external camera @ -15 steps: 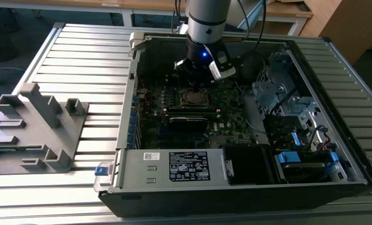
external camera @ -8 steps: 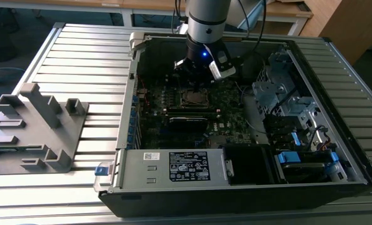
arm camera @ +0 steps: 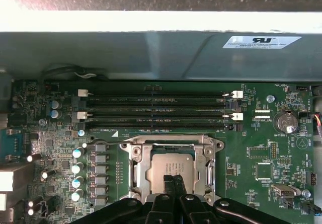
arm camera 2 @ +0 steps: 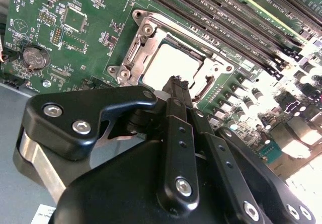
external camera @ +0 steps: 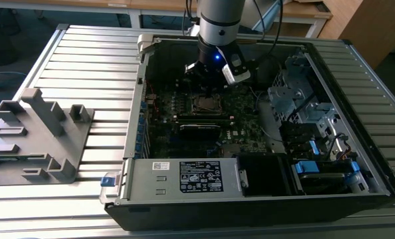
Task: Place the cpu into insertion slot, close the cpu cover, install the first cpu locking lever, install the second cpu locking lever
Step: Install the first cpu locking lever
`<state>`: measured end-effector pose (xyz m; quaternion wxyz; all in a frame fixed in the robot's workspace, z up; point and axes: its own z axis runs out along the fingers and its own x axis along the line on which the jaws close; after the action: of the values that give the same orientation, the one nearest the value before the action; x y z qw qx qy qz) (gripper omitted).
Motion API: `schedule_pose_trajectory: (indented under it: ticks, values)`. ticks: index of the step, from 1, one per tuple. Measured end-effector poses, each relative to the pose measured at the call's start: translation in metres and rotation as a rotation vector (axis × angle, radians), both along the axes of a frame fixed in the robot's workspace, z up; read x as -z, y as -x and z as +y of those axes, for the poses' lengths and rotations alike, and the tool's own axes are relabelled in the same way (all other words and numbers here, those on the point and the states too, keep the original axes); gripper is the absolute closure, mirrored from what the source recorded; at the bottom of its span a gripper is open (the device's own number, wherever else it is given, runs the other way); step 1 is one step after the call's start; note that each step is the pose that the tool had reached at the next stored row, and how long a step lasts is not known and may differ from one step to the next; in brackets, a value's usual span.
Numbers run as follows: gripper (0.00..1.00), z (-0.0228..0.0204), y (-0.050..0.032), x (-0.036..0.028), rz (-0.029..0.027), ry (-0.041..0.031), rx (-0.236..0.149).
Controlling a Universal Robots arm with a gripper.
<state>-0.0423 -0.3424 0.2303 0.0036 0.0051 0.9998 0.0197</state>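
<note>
Near the middle of the motherboard (external camera: 184,107), just beside the long memory slots (arm camera: 156,108), the cpu (arm camera: 171,164) lies flat in the insertion slot (external camera: 206,103), with its pale metal top facing up. The cpu cover (arm camera: 137,169) seems to lie flat around it. Its silvery frame borders the chip on all sides, and its window leaves the metal top bare, so placing the chip and closing the cover both look done. I cannot tell whether either locking lever is latched.

The gripper (arm camera 2: 176,85) hangs straight above the socket. In both wrist views its tips sit over the chip's edge furthest from the memory slots. The jaws are pressed together with nothing visible between them, which suits pushing or hooking a thin part better than carrying one. Whether the tips touch the chip or hover just above it is unclear.

The open computer case (external camera: 356,164) lies on its side on the slatted table (external camera: 84,55), so the board faces upward for the arm. The case sits toward the table's edge on the exterior view's right. A grey fixture (external camera: 38,134) stands well apart from it, near the opposite edge.
</note>
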Motion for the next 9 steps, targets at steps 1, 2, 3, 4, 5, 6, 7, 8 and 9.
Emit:
schedule_pose_trajectory:
  ticks: [1, 2, 3, 4, 5, 6, 7, 8, 9]
  values:
    - [0.89, 0.0000, 0.0000, -0.0002, -0.0002, -0.0003, 0.000]
    - [0.89, 0.0000, 0.0000, -0.0005, -0.0003, -0.0005, 0.000]
    - [0.89, 0.0000, 0.0000, -0.0010, -0.0002, -0.0004, 0.000]
    - [0.89, 0.0000, 0.0000, -0.0014, -0.0002, -0.0004, 0.000]
    - [0.89, 0.0000, 0.0000, -0.0020, -0.0002, -0.0005, 0.000]
    - [0.89, 0.0000, 0.0000, -0.0025, -0.0003, -0.0005, 0.000]
    - [0.89, 0.0000, 0.0000, -0.0031, -0.0003, -0.0005, 0.000]
    - [0.89, 0.0000, 0.0000, -0.0038, -0.0003, -0.0005, 0.000]
    - [0.89, 0.0000, 0.0000, -0.0046, -0.0003, -0.0006, 0.000]
